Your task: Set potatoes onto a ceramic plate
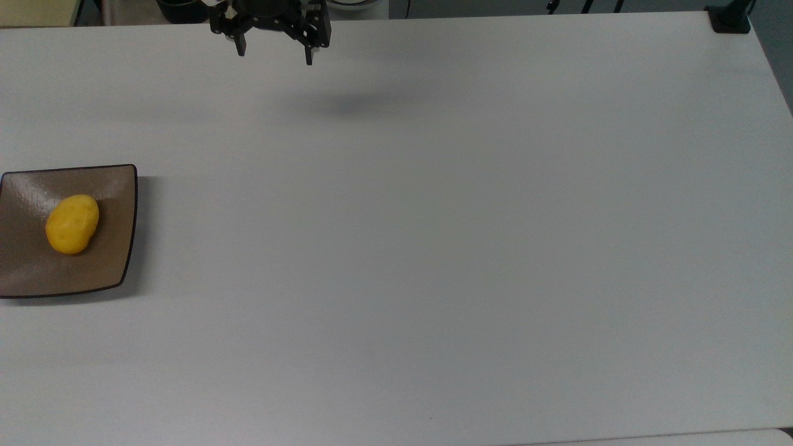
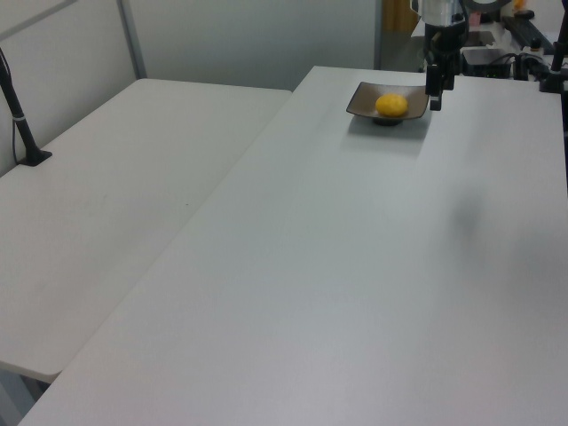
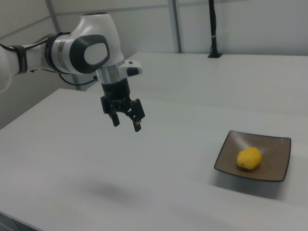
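Observation:
A small yellow potato point(image 1: 72, 223) lies on the brown square ceramic plate point(image 1: 118, 248) at the top view's left edge. The same potato point(image 3: 249, 158) rests on the plate point(image 3: 276, 166) at the right view's right. In the left view the potato point(image 2: 391, 105) and plate point(image 2: 359, 104) sit at the table's far end. My gripper point(image 1: 274, 56) hangs high above the table near its far edge, open and empty, well away from the plate. It appears again as the gripper point(image 3: 126, 124) in the right view and the gripper point(image 2: 436, 96) in the left view.
The white table point(image 1: 433, 248) spreads wide to the plate's right in the top view. A black clamp point(image 1: 730, 18) sits at its far right corner. A second table point(image 2: 115, 204) with a black post point(image 2: 22, 124) adjoins in the left view.

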You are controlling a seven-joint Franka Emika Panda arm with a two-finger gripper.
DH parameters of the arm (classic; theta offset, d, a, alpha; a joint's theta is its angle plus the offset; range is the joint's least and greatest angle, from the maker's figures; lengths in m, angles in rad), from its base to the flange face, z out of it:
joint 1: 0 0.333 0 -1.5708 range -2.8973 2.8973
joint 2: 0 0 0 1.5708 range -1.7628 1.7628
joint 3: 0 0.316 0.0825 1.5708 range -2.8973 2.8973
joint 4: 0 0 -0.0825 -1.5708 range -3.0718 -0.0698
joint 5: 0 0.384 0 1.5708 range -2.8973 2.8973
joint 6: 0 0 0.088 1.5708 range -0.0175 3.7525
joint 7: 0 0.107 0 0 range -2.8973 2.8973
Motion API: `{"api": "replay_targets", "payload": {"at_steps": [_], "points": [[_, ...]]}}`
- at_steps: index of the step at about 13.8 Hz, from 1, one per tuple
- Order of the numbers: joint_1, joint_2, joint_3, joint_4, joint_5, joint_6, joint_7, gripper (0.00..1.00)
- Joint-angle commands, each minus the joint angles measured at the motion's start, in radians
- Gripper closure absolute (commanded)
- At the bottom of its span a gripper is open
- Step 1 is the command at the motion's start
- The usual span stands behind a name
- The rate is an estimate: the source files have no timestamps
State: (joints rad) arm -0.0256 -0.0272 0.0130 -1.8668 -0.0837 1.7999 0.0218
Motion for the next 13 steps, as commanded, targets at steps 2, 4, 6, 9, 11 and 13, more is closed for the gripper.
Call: {"api": "replay_targets", "payload": {"at_steps": [2, 4, 6, 9, 11, 13], "points": [[0.007, -0.026, -0.015, -0.032, 0.059, 0.033, 0.017, 0.0], [0.003, -0.028, -0.018, -0.032, 0.087, 0.042, 0.017, 0.0], [0.001, -0.028, -0.019, -0.032, 0.088, 0.053, 0.018, 0.0], [0.0, -0.026, -0.019, -0.023, 0.088, 0.044, 0.018, 0.0], [0.0, -0.026, -0.022, -0.017, 0.09, 0.047, 0.017, 0.0], [0.0, -0.025, -0.022, -0.017, 0.088, 0.049, 0.017, 0.0]]}}
